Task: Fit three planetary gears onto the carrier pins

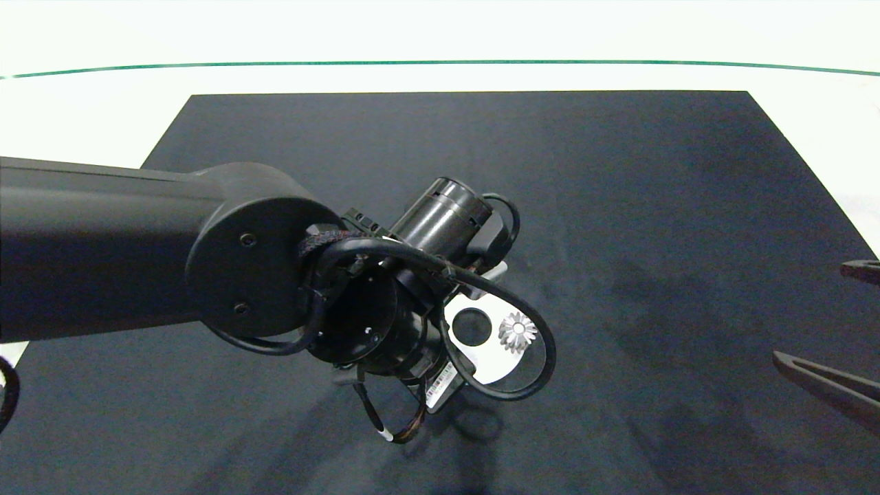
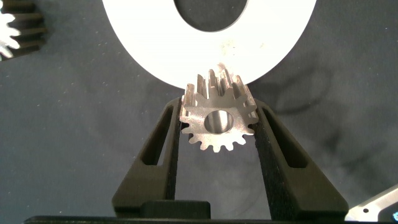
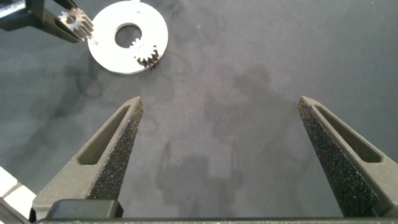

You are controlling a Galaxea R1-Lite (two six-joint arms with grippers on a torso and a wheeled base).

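Left gripper [image 2: 216,127] clamps a planetary gear [image 2: 217,117] at the white carrier disc [image 2: 155,43]'s rim; misaligned, it could jam. Right gripper [image 3: 221,149] gapes wide, idle.

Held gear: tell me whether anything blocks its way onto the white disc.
Nothing visible does. The left pincer grips the gear at the white disc rim; another gear already sits elsewhere on the disc.
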